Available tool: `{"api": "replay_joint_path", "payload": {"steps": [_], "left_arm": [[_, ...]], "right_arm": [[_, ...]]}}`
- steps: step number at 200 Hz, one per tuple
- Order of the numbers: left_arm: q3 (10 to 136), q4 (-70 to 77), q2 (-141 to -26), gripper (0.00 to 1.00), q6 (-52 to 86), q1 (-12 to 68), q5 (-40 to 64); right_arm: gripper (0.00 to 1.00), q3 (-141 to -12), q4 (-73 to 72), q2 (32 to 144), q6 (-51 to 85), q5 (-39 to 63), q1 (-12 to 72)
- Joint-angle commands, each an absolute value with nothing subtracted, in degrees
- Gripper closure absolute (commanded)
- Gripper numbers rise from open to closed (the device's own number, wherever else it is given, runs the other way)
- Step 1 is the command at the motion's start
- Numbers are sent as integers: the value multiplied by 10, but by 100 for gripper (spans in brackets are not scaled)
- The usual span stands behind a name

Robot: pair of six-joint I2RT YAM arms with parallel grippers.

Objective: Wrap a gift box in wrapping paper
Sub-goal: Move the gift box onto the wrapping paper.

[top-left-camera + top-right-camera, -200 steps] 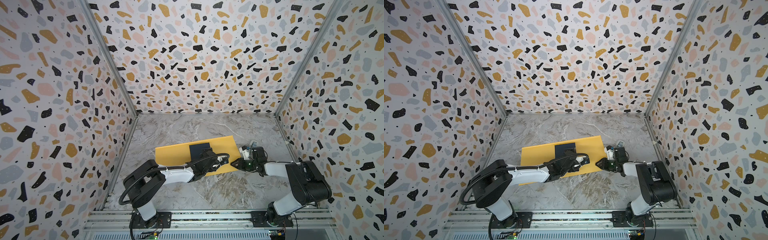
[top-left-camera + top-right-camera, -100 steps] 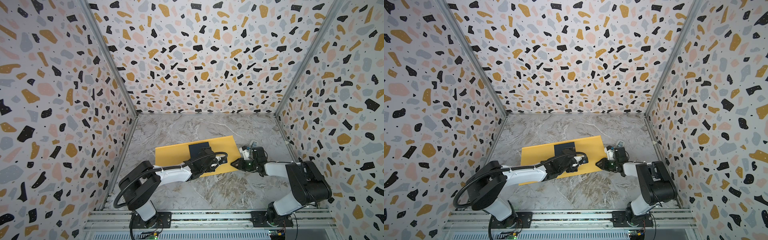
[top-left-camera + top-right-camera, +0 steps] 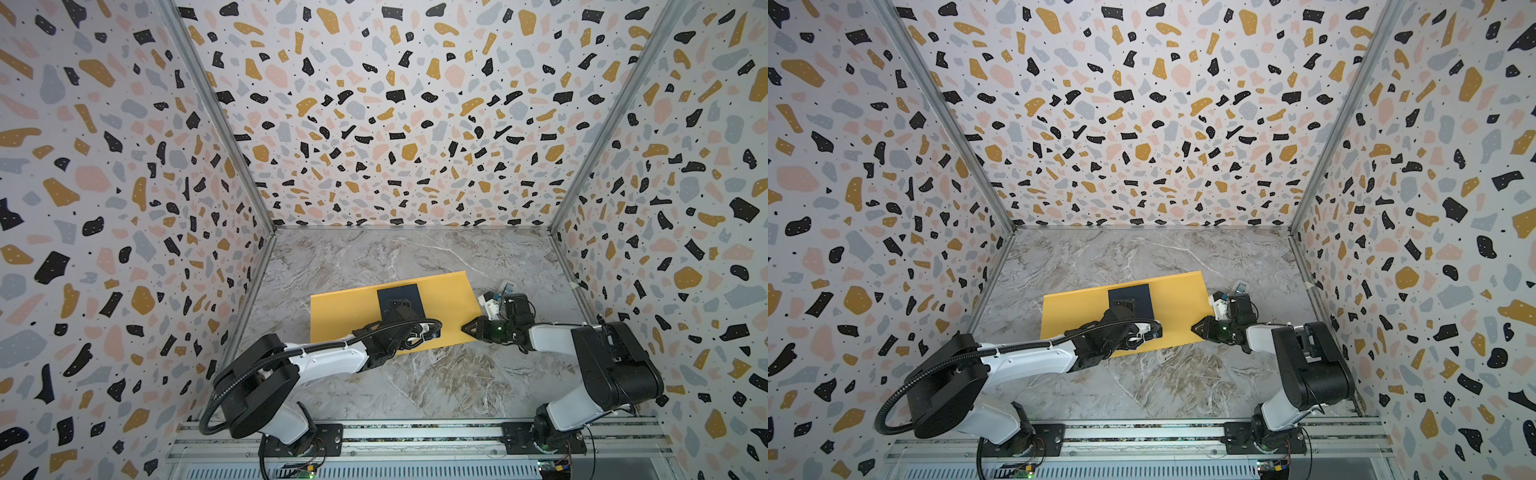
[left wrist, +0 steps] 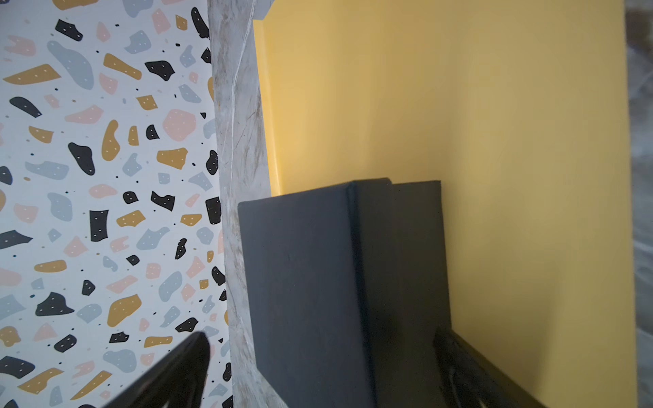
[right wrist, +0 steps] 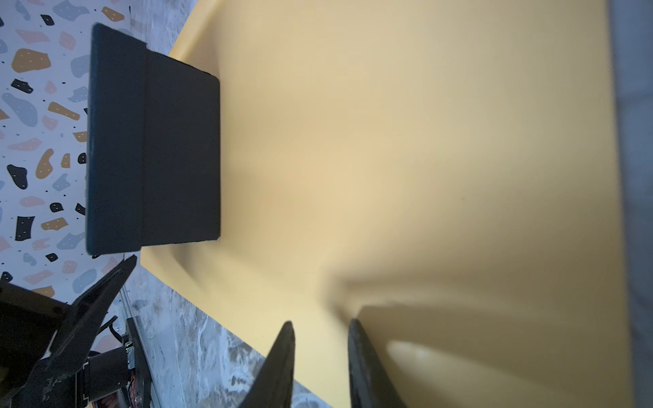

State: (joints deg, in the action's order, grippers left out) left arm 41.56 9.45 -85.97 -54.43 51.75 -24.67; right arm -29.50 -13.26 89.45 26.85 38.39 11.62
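Note:
The mustard-yellow wrapping paper [image 3: 345, 311] [image 3: 1179, 299] lies flat on the marble floor. The dark navy gift box [image 3: 405, 295] [image 3: 1140, 297] rests on it by the far edge, near the middle. My left gripper [image 3: 397, 309] [image 4: 319, 333] is open, with its jaws straddling the near end of the box [image 4: 300, 282], one above it and one beside it. My right gripper [image 3: 465, 328] [image 5: 321, 323] sits at the paper's near right corner. Its jaws stand a narrow gap apart over the paper [image 5: 388, 141], gripping nothing I can see. The box [image 5: 176, 159] shows far ahead of it.
Terrazzo-patterned walls [image 3: 395, 124] close the cell at the left, back and right. A metal rail [image 3: 415, 436] with both arm bases runs along the front. Bare marble floor [image 3: 415, 257] lies behind the paper and in front of it.
My left gripper has swung from the paper's near right part back onto the box and opened to its widest. The right gripper, paper and box have stayed put.

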Motion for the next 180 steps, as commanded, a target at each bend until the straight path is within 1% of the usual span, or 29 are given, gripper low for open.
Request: {"api": "replay_joint_path", "payload": {"steps": [1, 88, 166, 180], "left_arm": [[415, 123, -869, 0, -564, 511, -270], [423, 133, -882, 0, -562, 498, -286], [429, 114, -875, 0, -548, 498, -269], [429, 105, -866, 0, -542, 498, -250]], "right_arm": [[72, -290, -98, 885, 260, 383, 114], [73, -289, -99, 886, 259, 385, 114], [73, -289, -99, 888, 258, 387, 114], [73, -289, -99, 888, 258, 388, 114]]}}
